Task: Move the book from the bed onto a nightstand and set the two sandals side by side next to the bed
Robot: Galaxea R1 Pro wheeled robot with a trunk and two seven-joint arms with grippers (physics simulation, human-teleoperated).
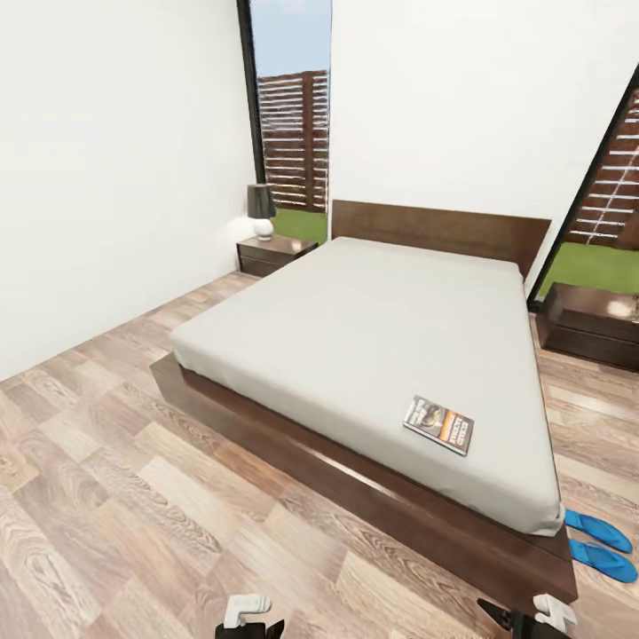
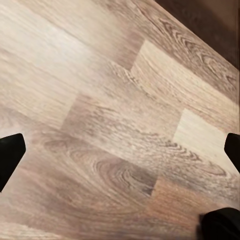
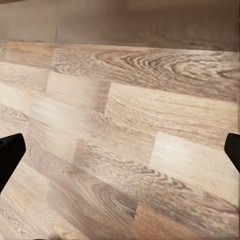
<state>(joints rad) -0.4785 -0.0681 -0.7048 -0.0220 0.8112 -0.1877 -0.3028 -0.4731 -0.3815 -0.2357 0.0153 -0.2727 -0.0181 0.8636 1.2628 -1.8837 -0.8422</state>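
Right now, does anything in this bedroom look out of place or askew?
Nothing is damaged or spilled. The book lies at a slant on the bed, near its foot corner. The two sandals lie on the floor by that corner, close together, roughly parallel.

Even, bright daylight fills the head view, with the windows [image 1: 293, 133] showing sunlit sky and grass. The white walls [image 1: 115, 160] look nearly blown out. A soft shadow runs under the bed [image 1: 355, 337] frame. Straight edges bow toward the corners. Both wrist views render the floor [image 2: 120, 120] slightly soft, with a pale sheen.
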